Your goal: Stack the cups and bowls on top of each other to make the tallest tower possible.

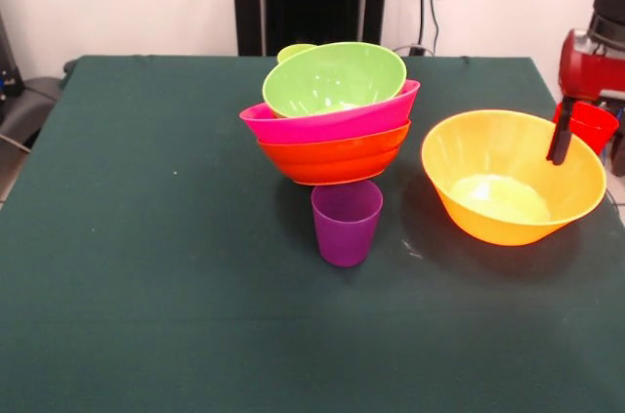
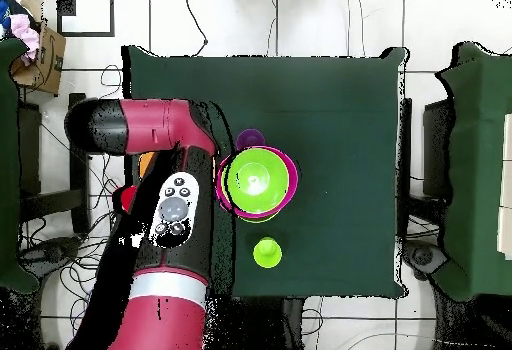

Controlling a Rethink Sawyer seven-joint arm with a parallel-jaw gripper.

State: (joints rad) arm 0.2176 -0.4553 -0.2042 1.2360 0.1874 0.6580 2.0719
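Tower [image 1: 332,120] sits mid-desk: lime green bowl [image 1: 335,78] nested in pink bowl [image 1: 327,121], that in red-orange bowl [image 1: 334,160]; the stack tilts, so nesting looks uneven, likely wobbly. Purple cup [image 1: 346,222] stands upright just in front of the tower, open end up, not stacked. Lime green cup [image 2: 266,253] upright behind the tower on the robot's side, only its rim peeks out in front view. Big orange bowl [image 1: 513,188] alone toward the desk [image 1: 146,267] edge, upright, probably waiting as a wide base piece. Claw [image 1: 563,135] hangs at the orange bowl's rim, one dark finger visible dipping at the rim; apart or together, cannot tell. Red cup [image 1: 590,125] just beside the claw, held or not unclear. Arm [image 2: 165,216] stretches along the desk side, off the cloth, elbow bent toward the orange bowl
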